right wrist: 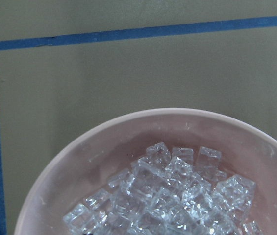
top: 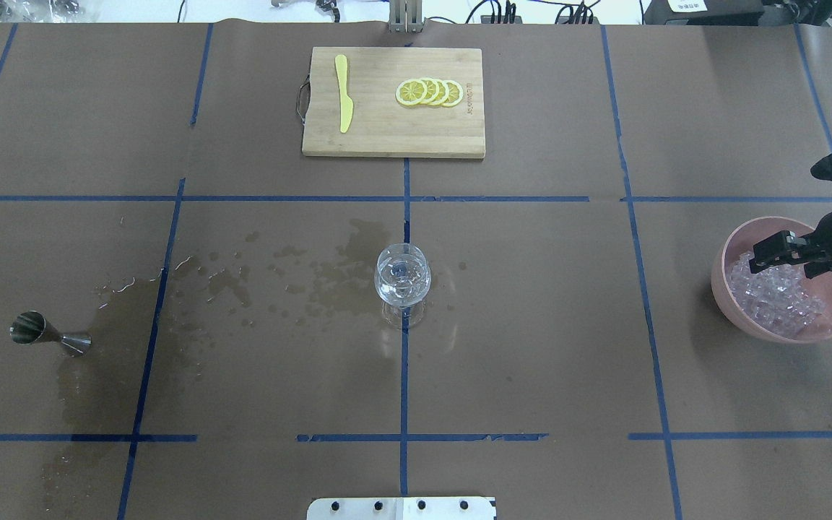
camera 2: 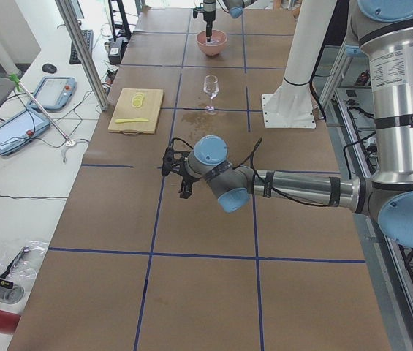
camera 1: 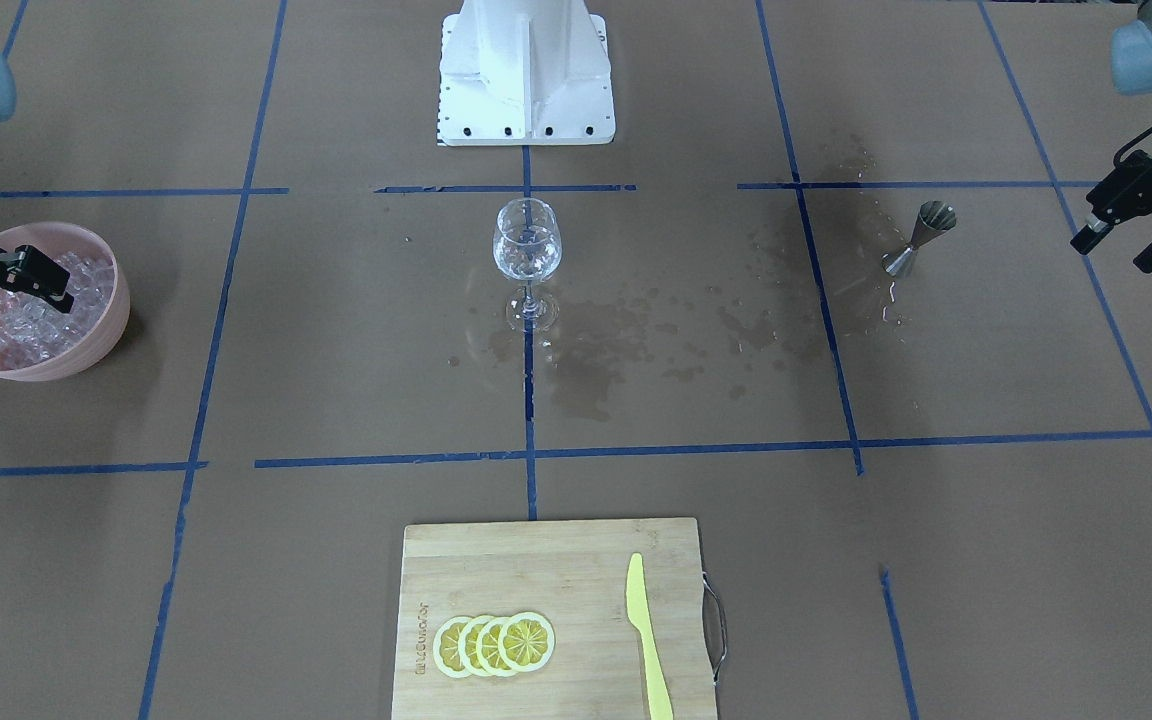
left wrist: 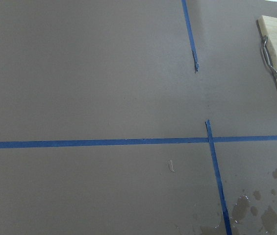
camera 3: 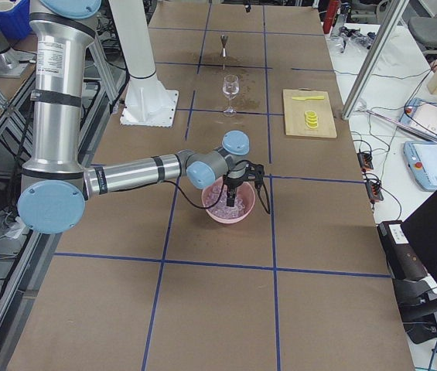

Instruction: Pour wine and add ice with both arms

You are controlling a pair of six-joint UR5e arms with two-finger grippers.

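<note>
The right gripper [top: 784,261] hangs with its jaws apart, nothing visibly in them, right over the heap of small clear ice cubes [top: 777,300] in the round pink plastic bowl [top: 718,278]. Those cubes look slick, so a pinch could easily squirt one over the rim or come up empty. The tall clear stemmed glass [top: 401,314] holding the splash of colourless wine [top: 401,285] stands well away on damp brown paper, so a dropped cube or a bumped rim should not tip it. The left gripper [camera 1: 1121,250] sits open and empty beyond the steel double-cone jigger [camera 1: 919,238].
</note>
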